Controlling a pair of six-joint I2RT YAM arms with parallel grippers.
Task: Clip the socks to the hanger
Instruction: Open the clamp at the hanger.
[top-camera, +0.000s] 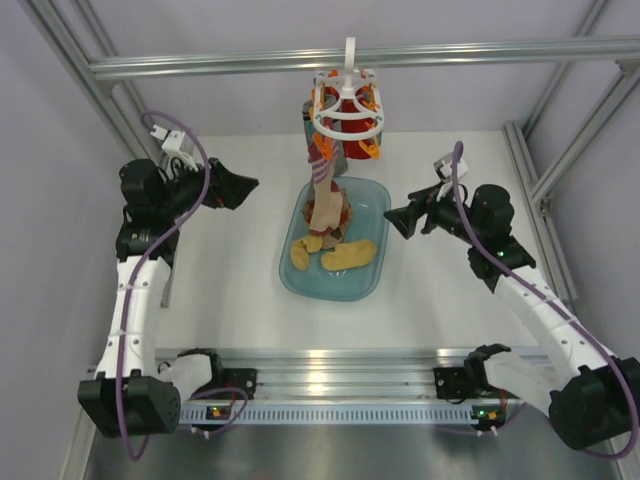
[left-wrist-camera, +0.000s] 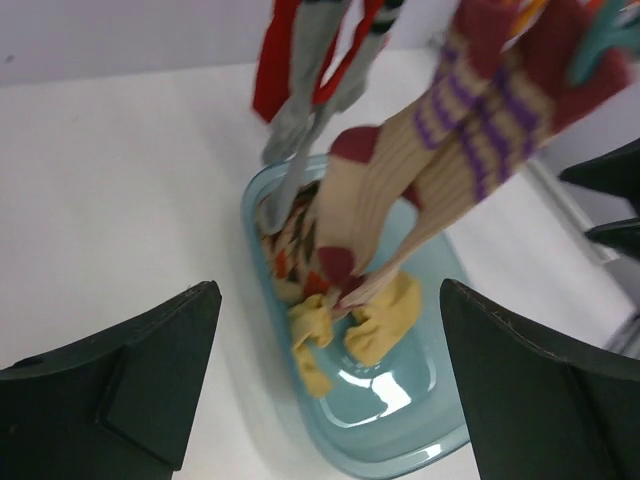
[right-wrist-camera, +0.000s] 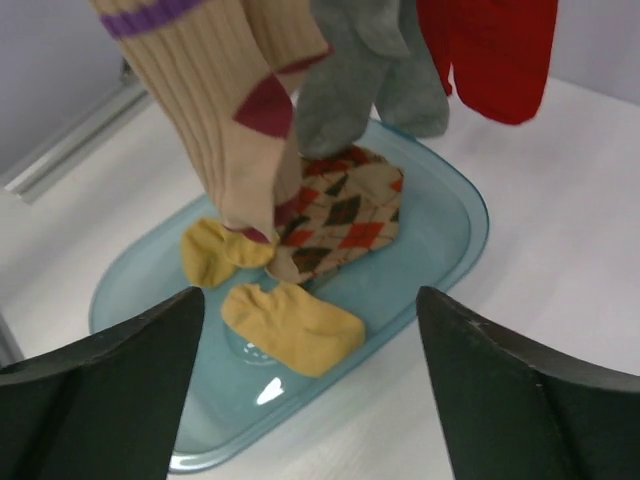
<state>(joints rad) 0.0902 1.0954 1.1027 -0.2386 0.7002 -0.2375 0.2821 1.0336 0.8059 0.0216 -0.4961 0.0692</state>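
My left claw (top-camera: 243, 190) and right claw (top-camera: 396, 221) both gape empty, flanking the blue tray (top-camera: 297, 282) where yellow socks (top-camera: 350, 254) lie.

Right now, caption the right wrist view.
Open pincer facing blue tray with yellow socks, argyle sock; striped sock hanging above.

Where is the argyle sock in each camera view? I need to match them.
Top external: argyle sock mid-tray, partly hidden by the hanging striped sock.
Left wrist: argyle sock left of centre, at the tray's far end, under hanging socks.
Right wrist: argyle sock at centre, just beyond the yellow socks.
Shared landmark: the blue tray.
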